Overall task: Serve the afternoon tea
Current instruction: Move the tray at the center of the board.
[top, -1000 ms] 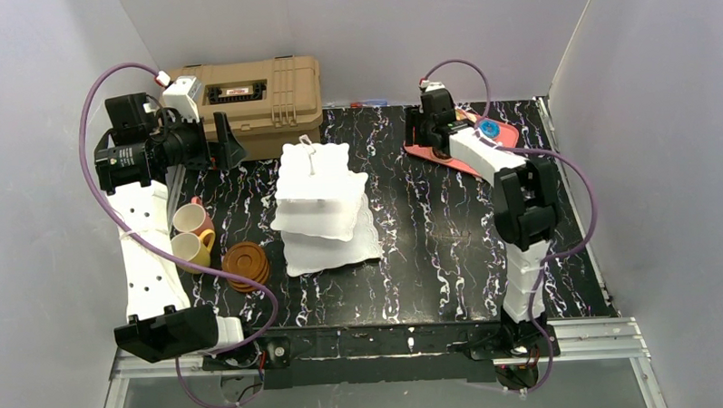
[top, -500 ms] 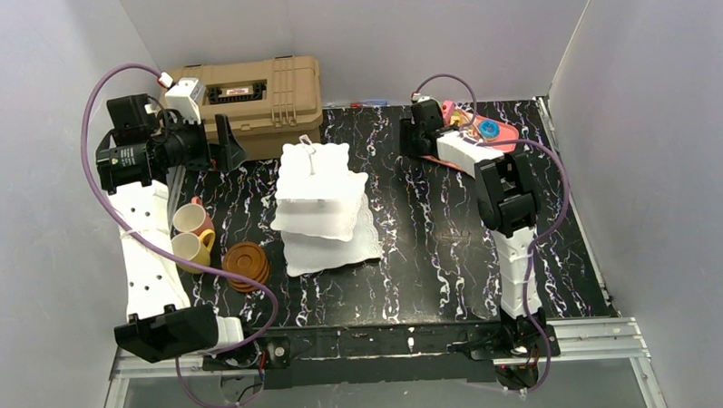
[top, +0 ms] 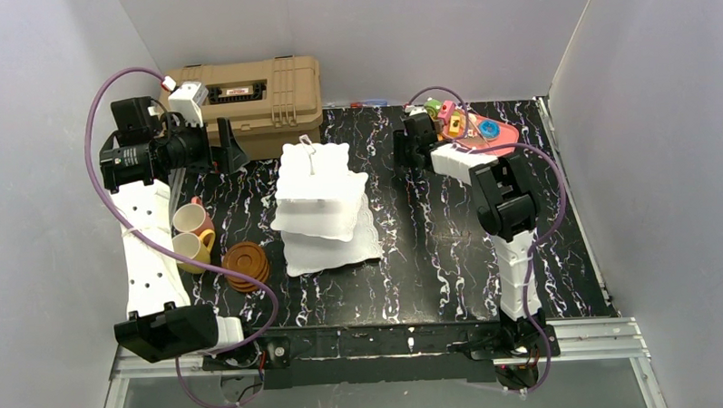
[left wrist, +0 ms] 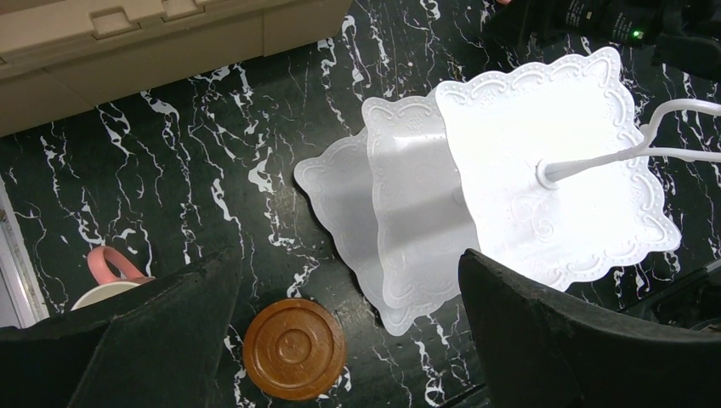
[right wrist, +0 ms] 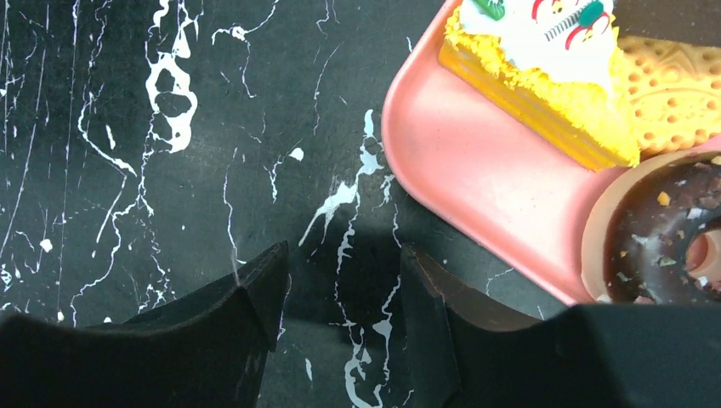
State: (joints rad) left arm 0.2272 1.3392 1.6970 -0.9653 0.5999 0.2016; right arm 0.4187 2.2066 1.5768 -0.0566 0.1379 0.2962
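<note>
Right claw [right wrist: 340,265] first: your fingers are partly spread with nothing between them, just black bench [right wrist: 127,170] showing through the gap. It's hanging low right beside the edge of the pink tray [right wrist: 476,178], not over it yet. The pastries are on that tray. There's a yellow cake slice [right wrist: 544,76], a waffle biscuit [right wrist: 672,85] just beside it and a chocolate donut [right wrist: 655,246].

Left claw [left wrist: 349,272] is spread wide and empty. It's parked up high near the tan case [top: 259,94], looking down on the stand [top: 321,201].

The stand sits upright mid-bench and all three tiers look bare to me. The pink cup [top: 193,216] and yellow cup [top: 191,248] are side by side at the left edge. The stack of saucers [top: 246,265] is between them and the stand.

So my read is nothing's been served yet and you're lining up for the first pastry. For the next move I'd lift a touch, slide over the tray rim and straddle one piece before closing. The cake slice looks like the easy one if you take it across its flat sides. The donut is low and round, so a pinch there could skid.

Watch the rim. If a finger catches it, the tray will probably slide or tip and scatter everything. On the carry over, come in from the side of a tier so you stay clear of the wire loop [top: 308,142] on top.
</note>
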